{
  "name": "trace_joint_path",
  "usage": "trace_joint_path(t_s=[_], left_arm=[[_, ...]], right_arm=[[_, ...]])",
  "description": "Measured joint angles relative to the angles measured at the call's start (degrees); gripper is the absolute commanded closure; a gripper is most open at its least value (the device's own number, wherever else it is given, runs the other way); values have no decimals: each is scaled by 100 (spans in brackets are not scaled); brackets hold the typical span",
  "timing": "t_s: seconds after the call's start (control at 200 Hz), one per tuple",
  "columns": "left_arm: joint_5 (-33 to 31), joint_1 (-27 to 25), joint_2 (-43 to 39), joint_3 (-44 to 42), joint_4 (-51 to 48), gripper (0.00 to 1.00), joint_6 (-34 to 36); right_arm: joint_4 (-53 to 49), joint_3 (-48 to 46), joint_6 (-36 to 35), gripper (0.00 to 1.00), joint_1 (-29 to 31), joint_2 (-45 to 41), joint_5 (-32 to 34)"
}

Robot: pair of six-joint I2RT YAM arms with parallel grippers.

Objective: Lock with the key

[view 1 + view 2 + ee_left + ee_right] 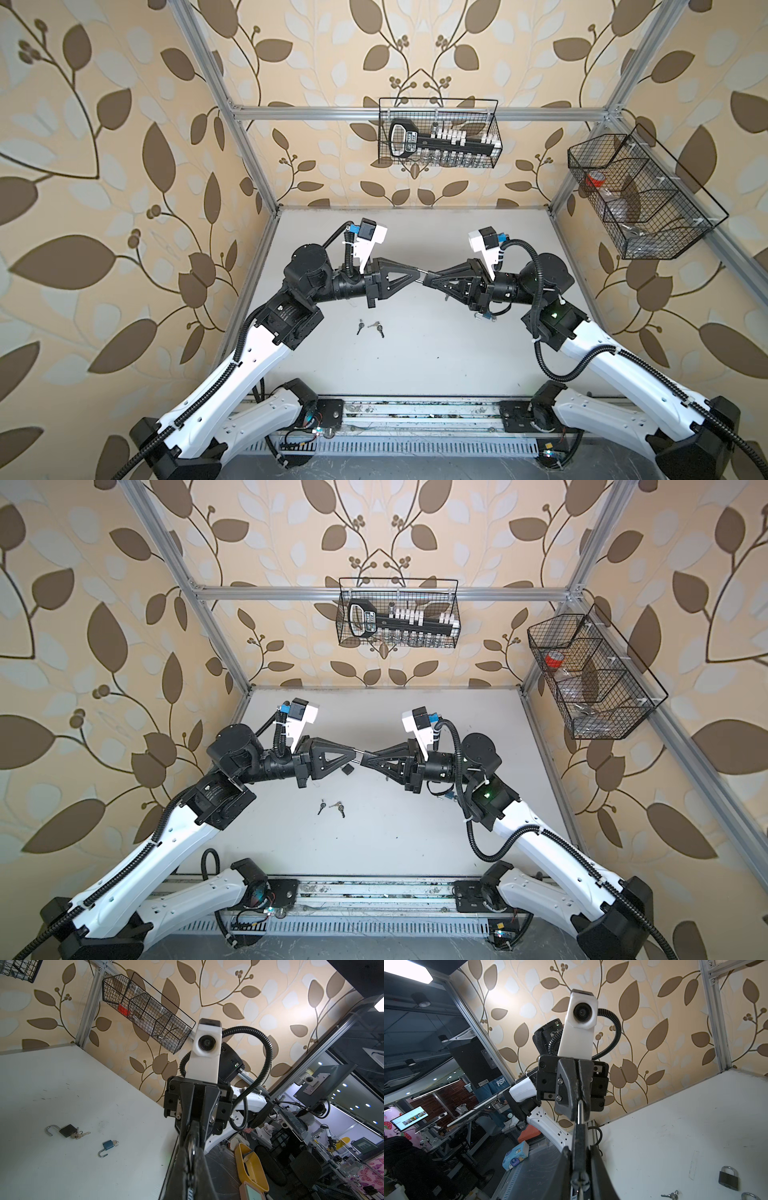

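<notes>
- back basket: black tool rail; side basket: red-capped item.
- left gripper clamps padlock shackle, tip-to-tip with right gripper; right jaws narrow, grip unclear.
- keys loose on table, below both.

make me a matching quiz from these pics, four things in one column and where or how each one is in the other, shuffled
Things:
1. blue padlock
2. dark padlock in the right wrist view
3. loose keys
4. red object

Place or state:
a. inside the wire basket on the side wall
b. shackle shut
c. shackle open
d. lying on the table, no lock attached

Pairs: 1-c, 2-b, 3-d, 4-a
</notes>
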Motion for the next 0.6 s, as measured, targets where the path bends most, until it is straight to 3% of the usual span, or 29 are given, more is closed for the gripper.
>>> trace_joint_path(t_s=[0.28,0.6], left_arm=[[20,0,0,7,-92,100,122],[17,-11,4,7,-109,100,122]], right_arm=[[195,33,688,100,-28,170,-262],[238,59,739,100,-31,251,-269]])
